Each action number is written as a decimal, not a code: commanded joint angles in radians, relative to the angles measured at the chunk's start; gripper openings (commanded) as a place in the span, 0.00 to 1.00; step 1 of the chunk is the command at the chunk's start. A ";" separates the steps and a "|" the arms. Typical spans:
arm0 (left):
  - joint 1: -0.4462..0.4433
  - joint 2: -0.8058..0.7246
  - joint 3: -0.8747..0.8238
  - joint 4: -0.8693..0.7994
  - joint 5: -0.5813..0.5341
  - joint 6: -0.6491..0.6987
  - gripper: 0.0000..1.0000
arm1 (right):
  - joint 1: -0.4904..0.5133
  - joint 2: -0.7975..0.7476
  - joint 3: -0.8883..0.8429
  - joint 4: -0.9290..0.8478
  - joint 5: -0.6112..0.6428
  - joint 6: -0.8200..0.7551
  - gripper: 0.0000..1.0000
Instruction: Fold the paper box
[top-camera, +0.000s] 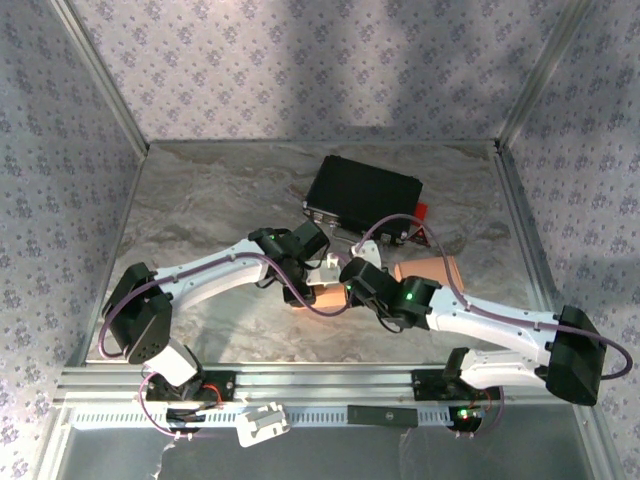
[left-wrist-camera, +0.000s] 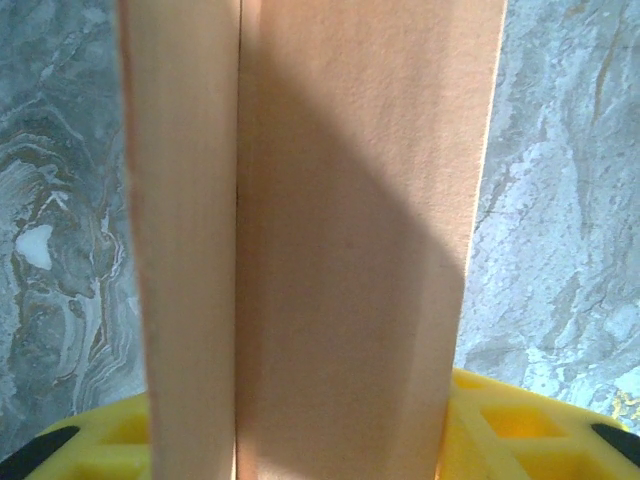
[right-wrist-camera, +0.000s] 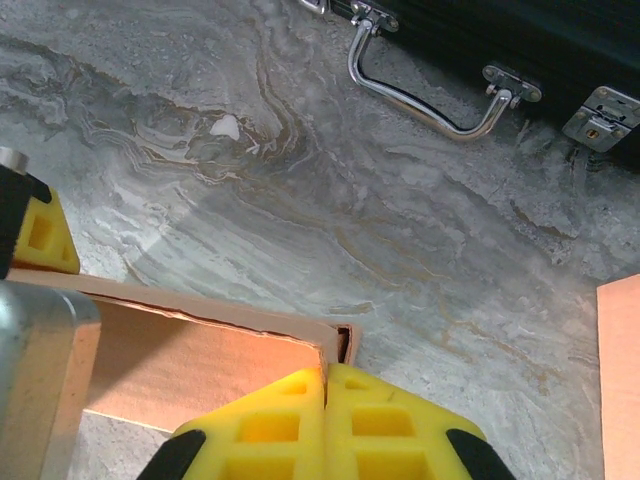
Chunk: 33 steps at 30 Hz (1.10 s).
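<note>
Closes the left tool on the paper box (left-wrist-camera: 340, 200), jaws about half spread on either side of an upright tan panel with a fold seam running up it. Holds the right tool (right-wrist-camera: 325, 425) fully closed, the box's thin end wall pinched between the tips, nosed against the box's open corner wall just ahead. Leaves bare marbled tabletop (right-wrist-camera: 300, 200) beyond those tips, then a black case (right-wrist-camera: 520, 30) with a chrome handle (right-wrist-camera: 420, 100) farthest out. Risks creasing the panel off its seam if squeezed too hard. Risks skidding the light box, or tearing its thin corner, if pushed without a firm counter-hold.
</note>
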 joint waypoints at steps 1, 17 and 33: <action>0.010 -0.002 0.005 0.014 0.018 -0.026 0.45 | 0.014 -0.016 -0.038 -0.032 0.053 0.027 0.02; 0.009 0.016 0.025 -0.010 0.014 -0.020 0.42 | -0.030 -0.102 -0.115 0.048 -0.048 -0.030 0.12; 0.008 0.020 0.038 -0.022 0.022 -0.009 0.41 | -0.119 -0.082 -0.052 0.035 -0.121 -0.113 0.29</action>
